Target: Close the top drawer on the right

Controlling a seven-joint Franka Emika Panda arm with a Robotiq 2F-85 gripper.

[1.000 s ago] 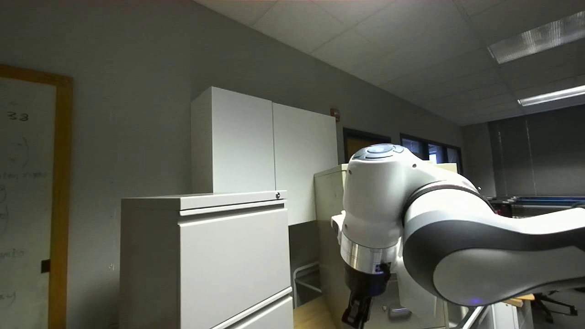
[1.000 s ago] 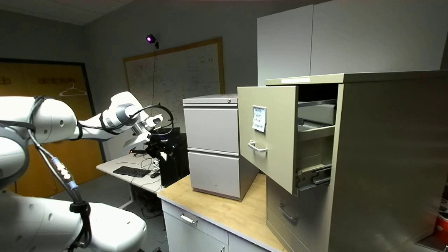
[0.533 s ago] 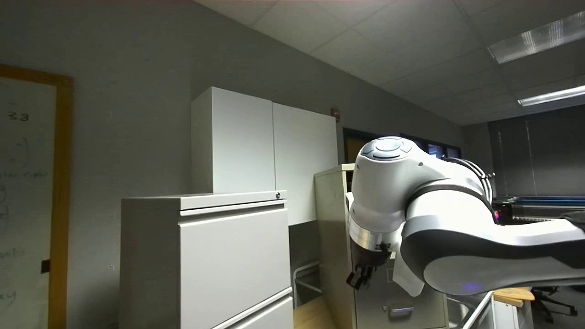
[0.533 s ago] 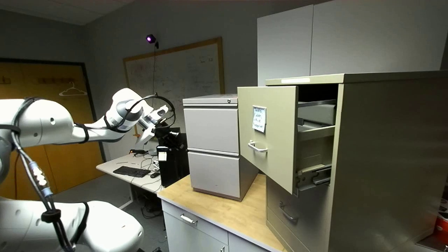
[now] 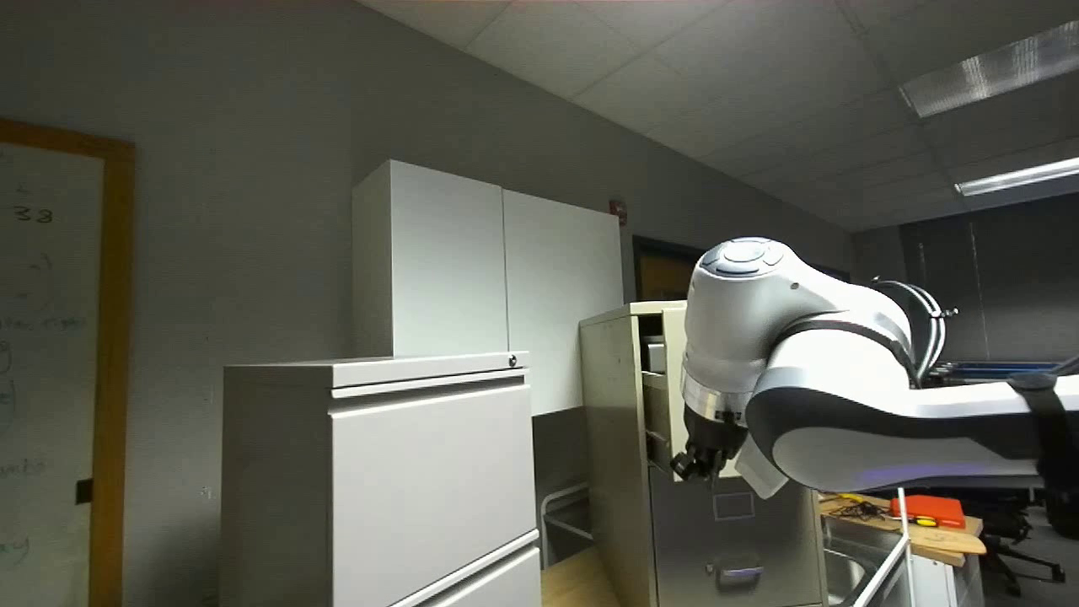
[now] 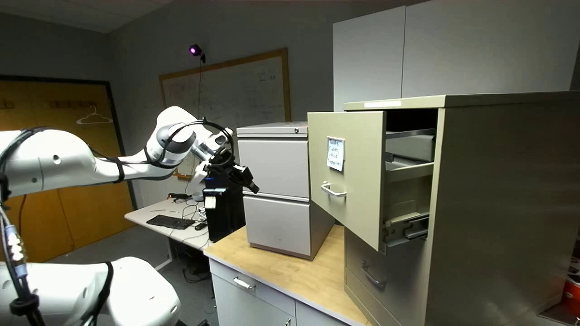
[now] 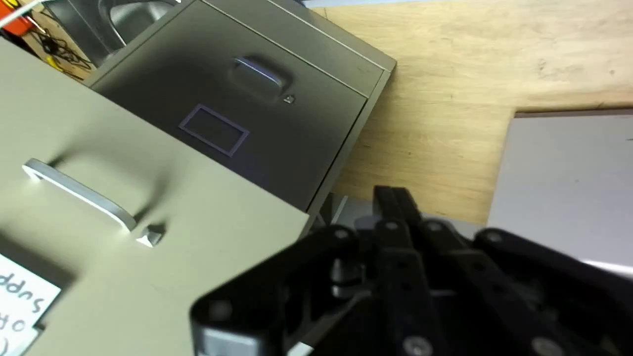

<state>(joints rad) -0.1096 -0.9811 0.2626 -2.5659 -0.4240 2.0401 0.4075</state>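
Observation:
The top drawer (image 6: 362, 181) of the beige filing cabinet (image 6: 498, 190) is pulled well out, its interior visible from the side. On its flat front are a silver handle (image 6: 333, 190) and a handwritten label (image 6: 335, 154). In the wrist view the drawer front (image 7: 212, 232) fills the lower left. My gripper (image 7: 395, 198) has its two dark fingers together with nothing between them. The fingertips lie to one side of a corner of the drawer front, apart from it in that picture. In an exterior view the gripper (image 5: 695, 468) overlaps the drawer's lower edge; contact cannot be made out.
A light grey two-drawer cabinet (image 6: 274, 167) stands on the wooden counter (image 6: 281, 244), behind the gripper in the other exterior view. Below the pulled-out drawer is a shut lower drawer (image 7: 287, 128) with its own handle. White wall cupboards (image 5: 447, 270) hang behind.
The gripper's fingers have come together. My arm has risen and swung over, bringing the gripper nearer the beige cabinet. The top drawer stands as it did before.

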